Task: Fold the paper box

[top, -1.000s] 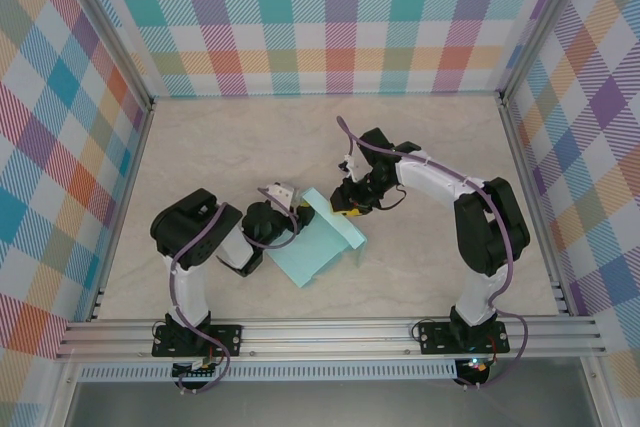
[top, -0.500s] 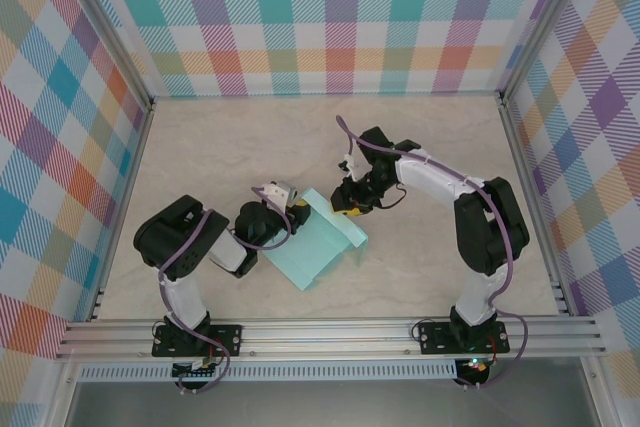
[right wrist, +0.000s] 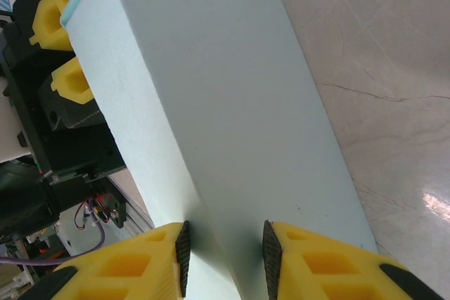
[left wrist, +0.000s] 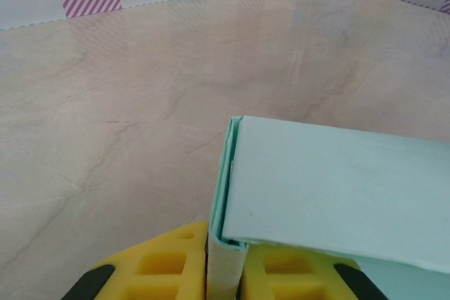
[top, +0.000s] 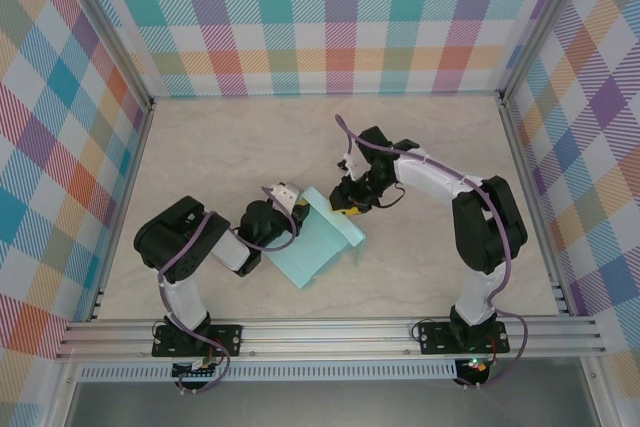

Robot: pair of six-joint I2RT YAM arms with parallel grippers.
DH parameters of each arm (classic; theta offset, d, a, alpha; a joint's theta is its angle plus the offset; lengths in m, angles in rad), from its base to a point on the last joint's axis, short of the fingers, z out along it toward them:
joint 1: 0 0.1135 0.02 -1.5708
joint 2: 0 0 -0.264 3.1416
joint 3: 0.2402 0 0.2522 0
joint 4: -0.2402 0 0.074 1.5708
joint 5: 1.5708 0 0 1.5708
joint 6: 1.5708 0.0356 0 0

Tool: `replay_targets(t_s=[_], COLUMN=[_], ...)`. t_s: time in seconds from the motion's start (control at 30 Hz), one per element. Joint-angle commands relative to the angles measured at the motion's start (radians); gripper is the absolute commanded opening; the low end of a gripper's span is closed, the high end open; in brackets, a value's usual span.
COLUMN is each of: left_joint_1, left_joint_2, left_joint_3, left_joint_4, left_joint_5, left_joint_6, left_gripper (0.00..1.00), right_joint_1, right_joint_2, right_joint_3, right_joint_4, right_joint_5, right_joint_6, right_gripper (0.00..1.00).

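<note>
Pastel plaid walls on three sides, a beige marbled table [top: 220, 147] and an aluminium rail [top: 330, 332] along the bottom of the top view. Both arm bases sit on that rail, left arm lower left and right arm lower right. The paper box [top: 318, 247] lies just below frame centre on the table. It is pale mint and partly folded, with its long axis running diagonally from upper left to lower right, and a panel is raised along its upper-right side. The left gripper [top: 298, 209] is at the box's upper-left end and the right gripper [top: 348, 209] is at its upper-right edge, the two near each other with card between them. In the left wrist view, the yellow fingers [left wrist: 162, 268] at bottom centre are drawn narrow onto a thin upright card edge, with the pads touching both sides. A mint panel extends to the right of frame and bare table lies beyond it. In the right wrist view, the yellow fingers [right wrist: 330, 265] at the bottom edge pinch the folded ridge of the box from both sides, with a moderate gap filled by card. The box runs up toward the upper left of that frame, where the left gripper's yellow pads [right wrist: 55, 6] clamp the far end.
</note>
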Motion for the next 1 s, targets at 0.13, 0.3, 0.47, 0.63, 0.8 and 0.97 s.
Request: replay_targets(t_s=[0.13,0.3,0.47,0.63,0.8,0.97], left_joint_1=[-0.039,-0.062,-0.087,-0.088,-0.085,-0.081], left_joint_2=[0.018,0.052,0.102,0.136,0.089,0.018], left_joint_3=[0.025,0.033,0.031,0.027,0.034,0.044], left_joint_4=[0.005,0.023,0.057,0.097,0.047,-0.062], left_joint_5=[-0.114,-0.163,-0.238,-0.223,-0.239,-0.259], left_joint_6=[0.005,0.020,0.020,-0.023,-0.021,-0.044], left_gripper=[0.09,0.07,0.07,0.09,0.10,0.09], right_joint_1=[0.063,0.076,0.084,0.085,0.084,0.083], right_joint_2=[0.031,0.033,0.040,0.043,0.022,-0.072], right_joint_3=[-0.005,0.001,0.003,0.001,0.004,-0.021], right_joint_4=[0.043,0.037,0.039,0.041,0.044,0.115], right_joint_5=[-0.067,-0.063,-0.068,-0.057,-0.032,0.028], right_joint_6=[0.060,0.060,0.064,0.069,0.064,0.051], right_gripper=[0.35,0.35,0.35,0.35,0.37,0.43])
